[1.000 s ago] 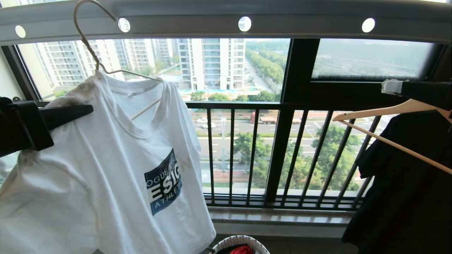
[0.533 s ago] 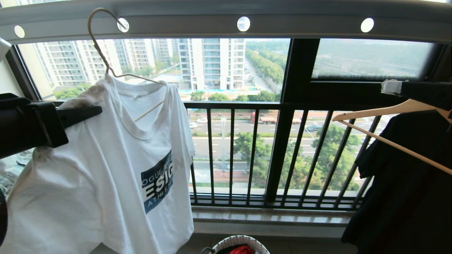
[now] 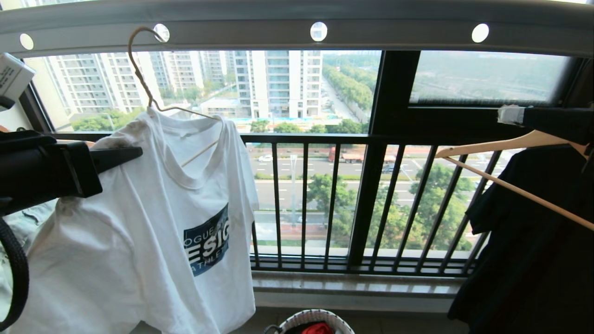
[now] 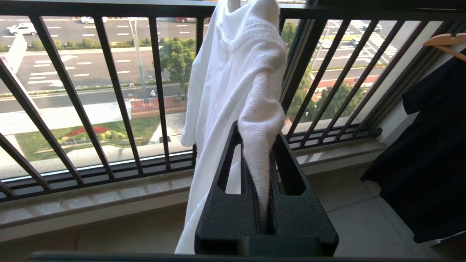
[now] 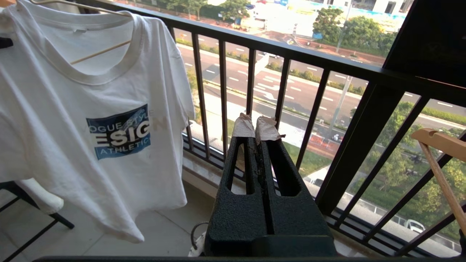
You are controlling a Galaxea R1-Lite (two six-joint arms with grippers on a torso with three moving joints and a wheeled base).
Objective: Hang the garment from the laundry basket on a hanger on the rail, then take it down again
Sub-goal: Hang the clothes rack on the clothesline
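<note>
The garment [image 3: 139,222], a white T-shirt with a dark blue chest print, hangs on the cream wire hanger [image 3: 145,88] at the left. My left gripper [image 3: 137,152] is shut on the shirt's shoulder; a fold of white cloth [image 4: 255,109] is pinched between its fingers. The hanger's hook curves up in front of the grey rail [image 3: 297,18], its tip beside a round hole [image 3: 161,32]; whether they touch I cannot tell. My right gripper [image 3: 508,115] is at the right, shut and empty, its taped fingertips [image 5: 243,127] together. The laundry basket [image 3: 301,317] peeks in at the bottom edge.
A black shirt [image 3: 529,241] hangs on a wooden hanger [image 3: 510,144] at the right, just under my right gripper. The black window guard [image 3: 325,204] and its stone sill run behind everything. A red cloth [image 3: 318,328] lies in the basket.
The hanger with the shirt and my left gripper have shifted right, and the hook has come down from the top edge to the rail's row of holes. The right gripper has not moved.
</note>
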